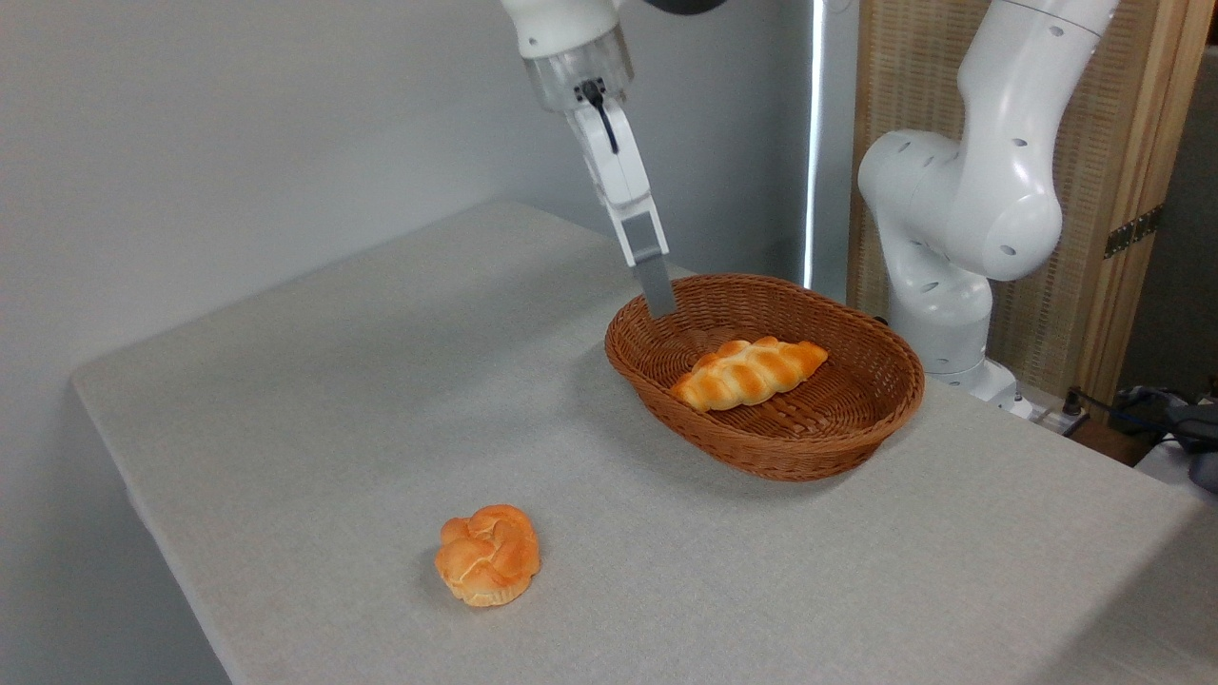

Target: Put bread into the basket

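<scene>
The braided golden bread (749,372) lies flat on the floor of the oval brown wicker basket (852,433), a little left of its middle. My gripper (658,303) hangs above the basket's far-left rim, up and to the left of the bread and apart from it. It is seen side-on, so only the near grey finger (653,271) shows. Nothing is between the fingers, and the gripper is open.
A round knotted orange bun (488,555) sits on the grey tablecloth (333,400) near the front left edge. The white robot base (961,219) stands behind the basket at the right, with a wooden screen behind it.
</scene>
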You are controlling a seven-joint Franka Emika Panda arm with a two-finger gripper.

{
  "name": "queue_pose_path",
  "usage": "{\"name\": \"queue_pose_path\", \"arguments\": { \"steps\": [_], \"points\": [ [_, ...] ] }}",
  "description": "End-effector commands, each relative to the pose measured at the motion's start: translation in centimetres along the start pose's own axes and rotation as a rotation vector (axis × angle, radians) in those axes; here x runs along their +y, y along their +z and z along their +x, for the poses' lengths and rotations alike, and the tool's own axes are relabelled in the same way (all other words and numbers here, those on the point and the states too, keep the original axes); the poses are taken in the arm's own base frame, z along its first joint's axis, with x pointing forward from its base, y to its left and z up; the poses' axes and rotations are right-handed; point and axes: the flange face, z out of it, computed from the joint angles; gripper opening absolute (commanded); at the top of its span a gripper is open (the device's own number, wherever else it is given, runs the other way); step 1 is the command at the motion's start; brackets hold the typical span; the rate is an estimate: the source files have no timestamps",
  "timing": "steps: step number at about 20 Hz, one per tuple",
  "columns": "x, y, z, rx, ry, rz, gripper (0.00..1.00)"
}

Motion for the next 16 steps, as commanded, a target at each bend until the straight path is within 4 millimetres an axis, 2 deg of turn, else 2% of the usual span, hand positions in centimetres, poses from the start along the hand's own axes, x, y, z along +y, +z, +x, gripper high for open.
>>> {"name": "queue_pose_path", "arguments": {
  "steps": [1,4,9,11,14,16],
  "points": [
    [-3.9,-3.3,-1.3,0.163,-0.094,-0.02,1.0],
    [-7.6,-6.4,-1.6,0.224,-0.181,-0.005,1.0],
    [-12.5,-9.3,0.6,0.236,-0.311,0.035,1.0],
    [-14.9,-10.6,-0.8,0.262,-0.392,0.049,1.0],
    [-16.9,-11.4,-0.9,0.267,-0.444,0.067,1.0],
    [-18.3,-10.9,-1.6,0.261,-0.518,0.058,1.0]
  ]
}}
